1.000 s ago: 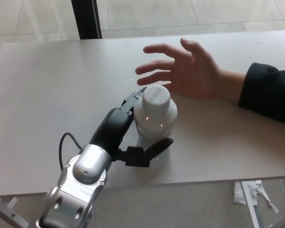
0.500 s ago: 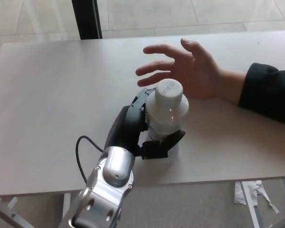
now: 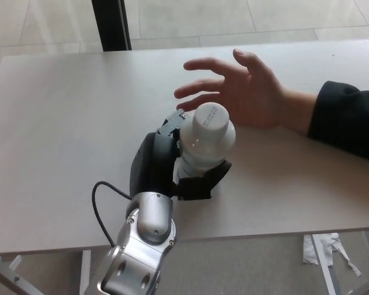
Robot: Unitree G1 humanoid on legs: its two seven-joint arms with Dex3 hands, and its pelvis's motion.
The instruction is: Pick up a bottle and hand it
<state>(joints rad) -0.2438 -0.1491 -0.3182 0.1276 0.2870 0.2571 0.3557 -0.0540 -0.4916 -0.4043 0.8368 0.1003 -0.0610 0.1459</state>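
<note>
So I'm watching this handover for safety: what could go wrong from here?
The left hand holds the bottle low on its body, with the capped top leaning toward the person's hand; it might tip or slip out. The person's fingers are spread open and very near the cap, so the bottle could bump them. If dropped, it could roll off the table, whose front edge is near.

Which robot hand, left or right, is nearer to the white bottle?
Left. The left robot hand is closed around the white bottle, gripping its body. The right robot hand is out of view, so its position relative to the bottle cannot be judged.
</note>
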